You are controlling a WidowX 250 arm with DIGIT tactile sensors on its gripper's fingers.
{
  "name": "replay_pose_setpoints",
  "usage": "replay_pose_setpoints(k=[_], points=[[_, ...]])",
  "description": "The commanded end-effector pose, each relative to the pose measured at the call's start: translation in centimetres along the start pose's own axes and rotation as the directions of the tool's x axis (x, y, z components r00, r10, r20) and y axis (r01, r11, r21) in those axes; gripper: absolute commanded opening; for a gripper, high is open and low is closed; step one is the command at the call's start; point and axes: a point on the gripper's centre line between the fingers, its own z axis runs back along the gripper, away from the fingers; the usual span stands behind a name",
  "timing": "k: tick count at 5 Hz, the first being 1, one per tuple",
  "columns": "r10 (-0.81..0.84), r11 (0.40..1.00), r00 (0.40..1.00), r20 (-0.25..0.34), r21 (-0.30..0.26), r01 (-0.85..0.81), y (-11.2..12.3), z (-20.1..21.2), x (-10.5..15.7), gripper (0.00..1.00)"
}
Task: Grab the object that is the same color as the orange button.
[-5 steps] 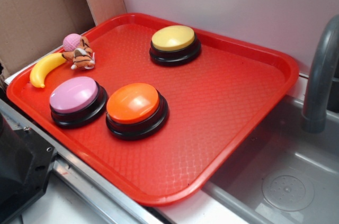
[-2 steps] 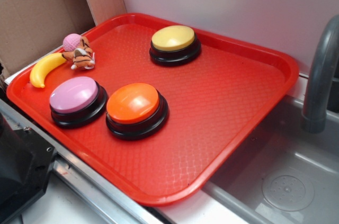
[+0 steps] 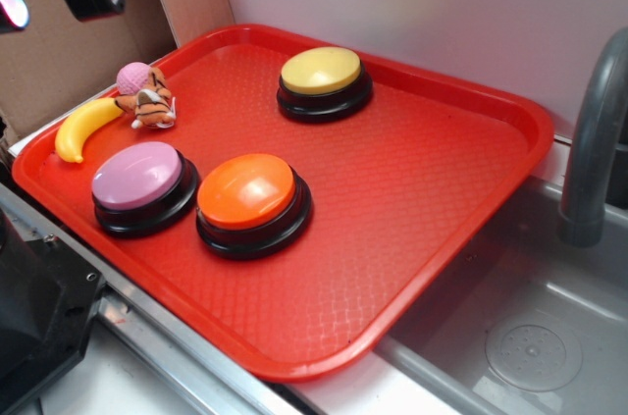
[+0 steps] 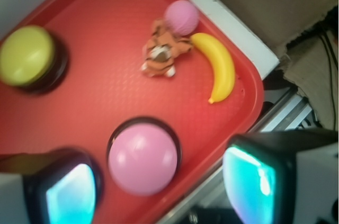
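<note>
- Hovering high with the gripper (image 4: 159, 187) spread — nothing pinched.
- Needing descent ahead onto the tiny orange striped plush tiger (image 4: 161, 50), avoiding the pink knitted ball (image 4: 181, 16) touching it.

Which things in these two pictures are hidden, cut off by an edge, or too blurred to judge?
- Gripper: exterior view cuts it at the top left corner; the wrist view shows only blurred fingers.
- Large glossy orange dome button: outside the wrist view, or behind the fingers.
- Tiny orange striped plush tiger: blurred in the wrist view, small in the exterior view; whether it touches the pink knitted ball is unclear.
- Grey faucet: cut by the right edge.
</note>
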Motion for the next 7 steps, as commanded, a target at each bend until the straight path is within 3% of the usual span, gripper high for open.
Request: replay_pose_setpoints(k=[1,2,3,4,7], points=[[0.225,0.973,0.970,0.095,0.036,-0.229,1.2,-3.8,3.5,1.00],[0.265,0.963,0.962,0.071,0.032,-0.268,1.7,-5.7,4.4,1.00],[0.329,0.943,0.941,0.084,0.033,-0.332,2.3,-8.1,5.4,1.00],[0.369,0.929,0.926,0.080,0.001,-0.370,2.4,-10.1,6.1,1.00],[0.370,0.929,0.928,0.028,0.007,-0.371,1.8,-13.7,7.0,1.00]])
